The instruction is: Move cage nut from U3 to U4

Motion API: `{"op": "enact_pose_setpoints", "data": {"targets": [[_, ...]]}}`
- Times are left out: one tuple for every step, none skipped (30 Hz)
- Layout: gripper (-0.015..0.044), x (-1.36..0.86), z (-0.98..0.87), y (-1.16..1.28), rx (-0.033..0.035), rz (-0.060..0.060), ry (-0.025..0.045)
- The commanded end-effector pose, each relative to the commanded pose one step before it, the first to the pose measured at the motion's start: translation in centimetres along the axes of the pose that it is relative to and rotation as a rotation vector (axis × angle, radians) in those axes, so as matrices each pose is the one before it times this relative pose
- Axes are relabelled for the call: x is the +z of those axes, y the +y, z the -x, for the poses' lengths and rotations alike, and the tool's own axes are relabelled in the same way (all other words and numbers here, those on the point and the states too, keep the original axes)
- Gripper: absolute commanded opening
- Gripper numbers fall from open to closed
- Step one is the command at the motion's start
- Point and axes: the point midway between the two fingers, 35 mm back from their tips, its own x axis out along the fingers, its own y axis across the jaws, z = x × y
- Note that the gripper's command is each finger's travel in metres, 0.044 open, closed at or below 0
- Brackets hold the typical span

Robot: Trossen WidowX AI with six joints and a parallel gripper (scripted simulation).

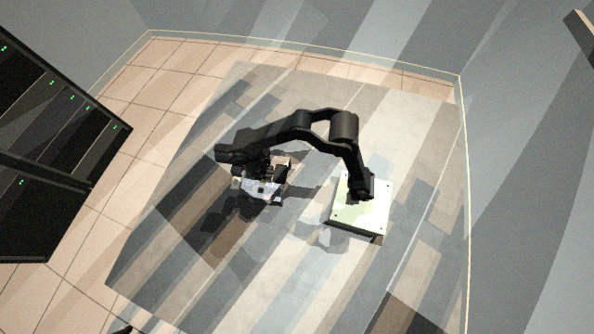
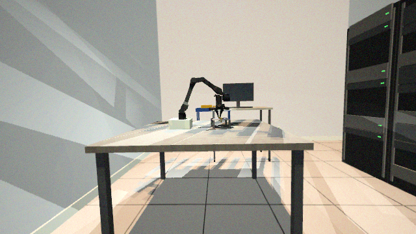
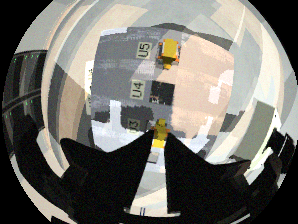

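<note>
My gripper (image 3: 158, 135) (image 2: 220, 119) points down at the rail plate (image 3: 202, 90) (image 1: 273, 192), with its fingers nearly closed. It is shut on a yellow cage nut (image 3: 160, 127) with orange wings, beside the partly covered U3 label. The fingers hide part of the nut and hole U3, and I cannot tell whether the nut is clear of that hole. The hole U4 (image 3: 162, 93) shows dark and empty ahead of the fingertips. The other yellow cage nut (image 3: 169, 51) sits at U5, farther up the plate, apart from the gripper.
The rail plate stands raised on supports on the table (image 2: 198, 147). The arm's pale base block (image 1: 364, 215) (image 2: 180, 123) is beside it. Behind are a monitor (image 2: 238, 91) and a yellow item (image 2: 206, 106) on a blue stand. Server racks (image 2: 368, 97) stand off to the side. Strong striped shadows cross the plate.
</note>
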Motion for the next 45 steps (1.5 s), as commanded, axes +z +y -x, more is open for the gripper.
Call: {"op": "enact_pose_setpoints", "data": {"targets": [[0.0038, 0.011, 0.011, -0.055, 0.00497, -0.005, 0.00017], [0.0038, 0.0, -0.001, -0.008, 0.00188, 0.0, -0.00001], [0.0038, 0.0, -0.001, -0.008, 0.00188, 0.0, -0.00001], [0.0038, 0.0, -0.001, -0.008, 0.00188, 0.0, -0.00001], [0.0038, -0.001, -0.002, -0.008, 0.00167, 0.0, -0.00001], [0.0038, 0.0, 0.0, -0.001, 0.00032, 0.0, 0.0], [0.0038, 0.0, 0.0, -0.002, 0.00059, 0.0, 0.0], [0.0038, 0.0, 0.0, -0.004, 0.00088, 0.0, 0.0], [0.0038, 0.0, 0.0, -0.005, 0.00119, 0.0, 0.0], [0.0038, 0.0, 0.0, -0.006, 0.00137, 0.0, 0.0], [0.0038, 0.0, 0.0, -0.007, 0.00155, 0.0, 0.0], [0.0038, -0.001, 0.0, -0.007, 0.0017, 0.0, 0.0], [0.0038, 0.0, 0.0, -0.001, 0.00032, 0.0, 0.0], [0.0038, 0.0, 0.0, -0.002, 0.00061, 0.0, 0.0], [0.0038, 0.0, 0.0, -0.004, 0.0009, 0.0, 0.0], [0.0038, 0.0, 0.0, -0.005, 0.00121, 0.0, 0.0], [0.0038, -0.001, 0.0, -0.006, 0.00146, 0.0, 0.0], [0.0038, -0.001, 0.0, -0.007, 0.00169, 0.0, 0.0], [0.0038, -0.001, 0.0, -0.008, 0.00182, 0.0, 0.0], [0.0038, -0.001, 0.0, -0.009, 0.00185, 0.0, 0.0], [0.0038, -0.001, 0.0, -0.009, 0.00186, 0.0, 0.0], [0.0038, -0.001, 0.0, -0.009, 0.00186, 0.0, 0.0], [0.0038, -0.001, 0.0, -0.009, 0.00186, 0.0, 0.0], [0.0038, -0.001, 0.0, -0.009, 0.00186, 0.0, 0.0], [0.0038, -0.001, 0.0, -0.009, 0.00186, 0.0, 0.0], [0.0038, -0.001, 0.0, -0.009, 0.00186, 0.0, 0.0], [0.0038, -0.001, 0.0, -0.009, 0.00186, 0.0, 0.0], [0.0038, -0.001, 0.0, -0.009, 0.00186, 0.0, 0.0], [0.0038, -0.001, 0.0, -0.01, 0.00186, 0.0, 0.0], [0.0038, -0.001, 0.0, -0.01, 0.00186, 0.0, 0.0], [0.0038, -0.001, 0.0, -0.01, 0.00186, 0.0, 0.0], [0.0038, -0.001, 0.0, -0.01, 0.00186, 0.0, 0.0], [0.0038, -0.001, 0.0, -0.01, 0.00186, 0.0, 0.0], [0.0038, -0.001, 0.0, -0.01, 0.00186, 0.0, 0.0], [0.0038, -0.001, 0.0, -0.01, 0.00186, 0.0, 0.0], [0.0038, 0.0, 0.0, -0.001, 0.00031, 0.0, 0.0], [0.0038, 0.0, 0.0, -0.003, 0.00056, 0.0, 0.0], [0.0038, 0.0, 0.0, -0.004, 0.00083, 0.0, 0.0], [0.0038, 0.0, 0.0, -0.005, 0.00113, 0.0, 0.00001], [0.0038, 0.0, 0.0, -0.006, 0.00128, 0.0, 0.00001], [0.0038, 0.0, 0.0, -0.001, 0.00028, 0.0, 0.00002], [0.0038, 0.0, 0.0, -0.003, 0.00058, 0.0, 0.00005], [0.0038, 0.0, 0.0, -0.004, 0.00081, 0.0, 0.00007], [0.0038, 0.0, 0.0, -0.005, 0.00105, 0.0, 0.00009], [0.0038, 0.0, 0.0, -0.007, 0.00131, 0.0, 0.00011]]}}
